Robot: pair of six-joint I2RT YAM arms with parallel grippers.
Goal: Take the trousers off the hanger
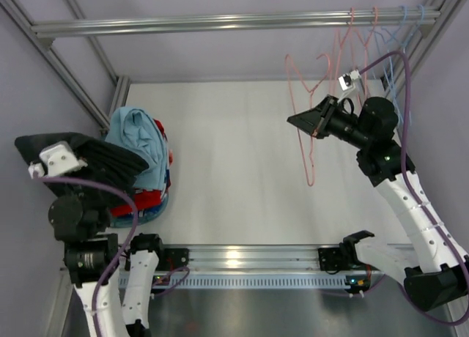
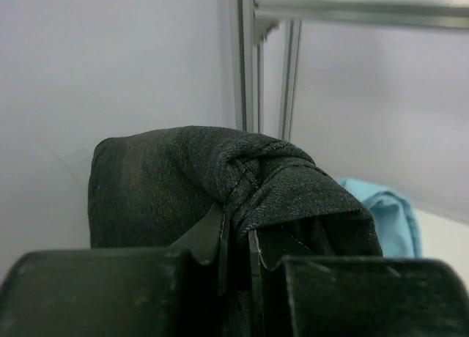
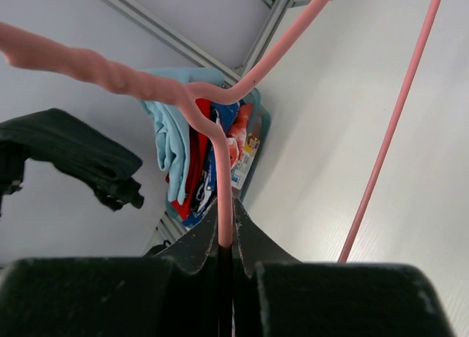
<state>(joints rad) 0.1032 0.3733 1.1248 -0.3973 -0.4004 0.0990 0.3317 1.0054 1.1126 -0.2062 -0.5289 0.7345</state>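
The black trousers [image 1: 121, 165] hang limp at the far left, clear of every hanger, pinched between the fingers of my left gripper [image 1: 91, 161]. In the left wrist view the dark fabric [image 2: 205, 176] bulges over the shut left gripper [image 2: 236, 242]. My right gripper [image 1: 304, 121] is at the right, shut on the wire of a bare pink hanger [image 1: 308, 161] held tilted above the table. The right wrist view shows that pink wire [image 3: 220, 168] entering the shut right gripper [image 3: 226, 231], with the trousers [image 3: 66, 150] far off.
A basket [image 1: 150, 212] at the left holds a light blue cloth [image 1: 135, 132] and a red garment [image 1: 150, 198]. More pink hangers [image 1: 352, 40] and pale blue hangers [image 1: 401, 29] hang on the metal rail [image 1: 220, 20] at the back right.
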